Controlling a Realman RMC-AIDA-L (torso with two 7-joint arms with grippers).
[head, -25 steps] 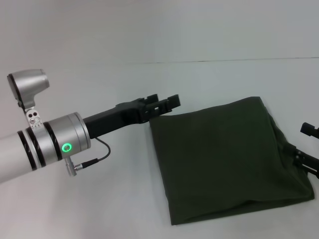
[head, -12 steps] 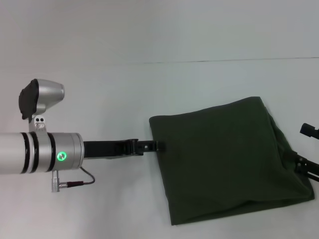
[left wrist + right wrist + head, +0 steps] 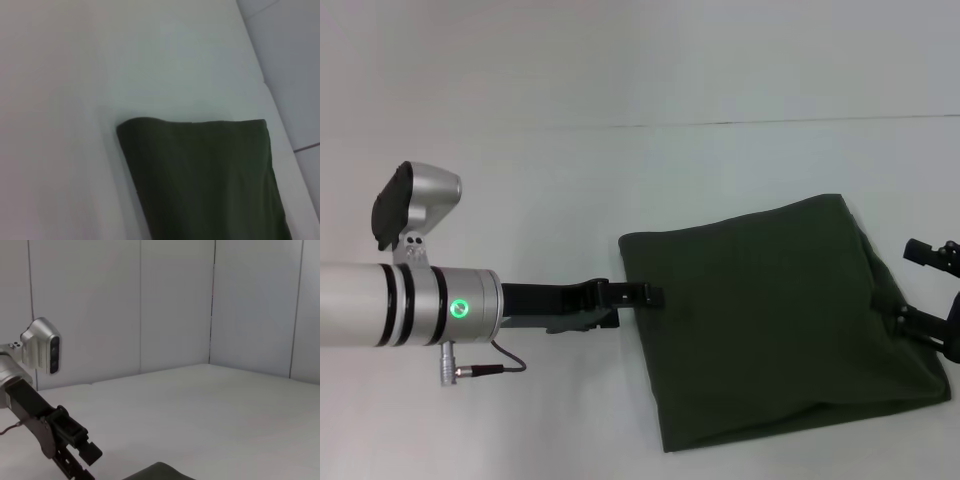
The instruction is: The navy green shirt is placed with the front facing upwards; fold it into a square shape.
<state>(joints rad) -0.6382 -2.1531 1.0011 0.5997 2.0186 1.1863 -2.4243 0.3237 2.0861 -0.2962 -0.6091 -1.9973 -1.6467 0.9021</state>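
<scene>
The navy green shirt [image 3: 775,320] lies folded into a rough, slightly skewed square on the white table [image 3: 520,200], filling the lower right of the head view. Only plain green cloth faces up; no lettering shows. Its right side looks bunched and thicker, with layered folds along that edge.

The left arm reaches in from the left edge of the head view, its silver wrist with a green light in the lower left. The left claw [image 3: 638,295] sits at the shirt's left edge, right on the border of the cloth, about a third of the way down that side. Its fingers are wide open, not pinching the fabric. The left wrist view looks down on a rounded corner of the shirt [image 3: 200,175] against the bare table.

The right claw [image 3: 932,300] is at the far right edge of the head view, just beside the shirt's bunched right side; it is cut off by the frame, but its fingers stand open.
</scene>
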